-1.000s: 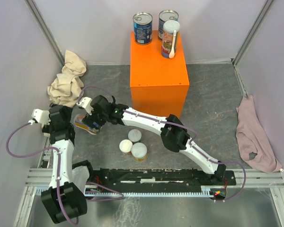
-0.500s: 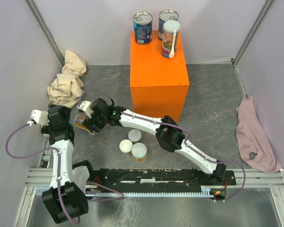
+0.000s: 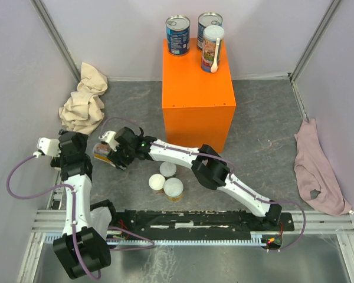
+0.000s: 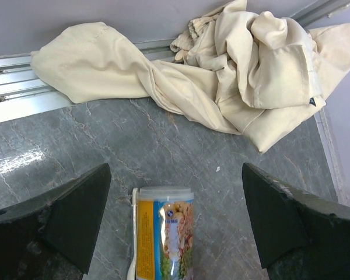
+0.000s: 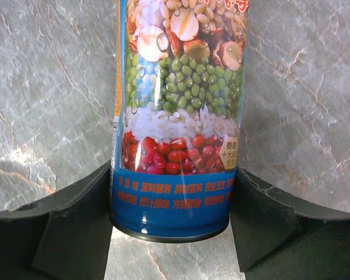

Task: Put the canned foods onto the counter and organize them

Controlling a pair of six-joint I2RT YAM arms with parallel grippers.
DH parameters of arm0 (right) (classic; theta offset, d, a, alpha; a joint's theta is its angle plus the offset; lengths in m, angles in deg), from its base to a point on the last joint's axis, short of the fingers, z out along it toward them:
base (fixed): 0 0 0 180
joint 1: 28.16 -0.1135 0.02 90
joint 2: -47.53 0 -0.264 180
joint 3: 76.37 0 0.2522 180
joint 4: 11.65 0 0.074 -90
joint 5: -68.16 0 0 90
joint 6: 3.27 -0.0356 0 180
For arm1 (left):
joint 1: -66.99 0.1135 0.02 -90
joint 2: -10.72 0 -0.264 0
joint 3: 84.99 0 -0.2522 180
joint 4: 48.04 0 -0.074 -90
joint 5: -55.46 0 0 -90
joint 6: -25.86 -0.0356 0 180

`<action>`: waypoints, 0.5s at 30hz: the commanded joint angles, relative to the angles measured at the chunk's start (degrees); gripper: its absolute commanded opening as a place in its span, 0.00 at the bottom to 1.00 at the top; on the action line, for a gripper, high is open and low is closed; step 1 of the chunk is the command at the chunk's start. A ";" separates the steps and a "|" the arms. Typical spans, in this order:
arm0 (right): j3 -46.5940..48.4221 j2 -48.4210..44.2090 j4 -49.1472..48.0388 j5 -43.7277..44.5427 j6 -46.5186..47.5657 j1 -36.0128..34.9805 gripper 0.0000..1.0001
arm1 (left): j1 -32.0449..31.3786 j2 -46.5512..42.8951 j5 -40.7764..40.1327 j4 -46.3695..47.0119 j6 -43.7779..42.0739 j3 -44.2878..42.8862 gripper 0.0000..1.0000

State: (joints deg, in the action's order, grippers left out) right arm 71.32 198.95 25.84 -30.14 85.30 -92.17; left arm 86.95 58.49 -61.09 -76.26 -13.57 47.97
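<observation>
A colourful-labelled can (image 5: pixel 178 116) lies on its side on the grey floor, left of the orange counter (image 3: pixel 197 88). My right gripper (image 5: pixel 174 182) is shut on this can near its blue base, both fingers pressed against its sides. My left gripper (image 4: pixel 175 175) hangs open well above the floor, left of the can's pale lid end (image 4: pixel 163 195), touching nothing. In the top view the held can (image 3: pixel 100 152) sits between the two arms. Two blue tins (image 3: pixel 177 35) and a colourful can (image 3: pixel 213 40) stand on the counter. Three pale-lidded cans (image 3: pixel 167 180) stand upright on the floor.
A beige cloth (image 3: pixel 82 100) is bunched at the left wall, just beyond the lying can. A pink cloth (image 3: pixel 315 168) lies at the right wall. The black rail (image 3: pixel 194 224) with the arm bases runs along the near edge.
My right gripper has moved lower, and its jaws have closed from wide open onto the lying can. The left arm has barely moved.
</observation>
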 commanded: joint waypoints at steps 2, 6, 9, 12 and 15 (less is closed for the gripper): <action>-7.35 -8.55 -3.05 0.98 -1.25 -0.52 0.39 | 0.60 -0.68 -0.68 1.86 2.18 0.05 0.99; -12.12 -12.59 -2.73 4.35 -1.20 -1.64 0.39 | 0.60 -0.48 -0.61 1.80 2.11 -0.02 0.99; -16.78 -15.68 -3.23 7.94 -1.60 -2.61 0.40 | 0.60 -0.35 -0.51 1.76 2.16 0.05 0.99; -22.22 -18.33 -3.65 12.65 -2.41 -3.13 0.40 | 0.63 -0.18 0.02 1.77 2.28 0.03 0.99; -28.98 -21.45 -6.20 15.54 -2.91 -3.23 0.41 | 0.60 0.01 0.84 2.04 2.51 0.18 0.99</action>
State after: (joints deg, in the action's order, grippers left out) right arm 48.46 184.67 22.69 -20.96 83.47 -94.88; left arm 87.17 58.56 -60.87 -76.26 -13.16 47.99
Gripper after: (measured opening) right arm 0.747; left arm 0.994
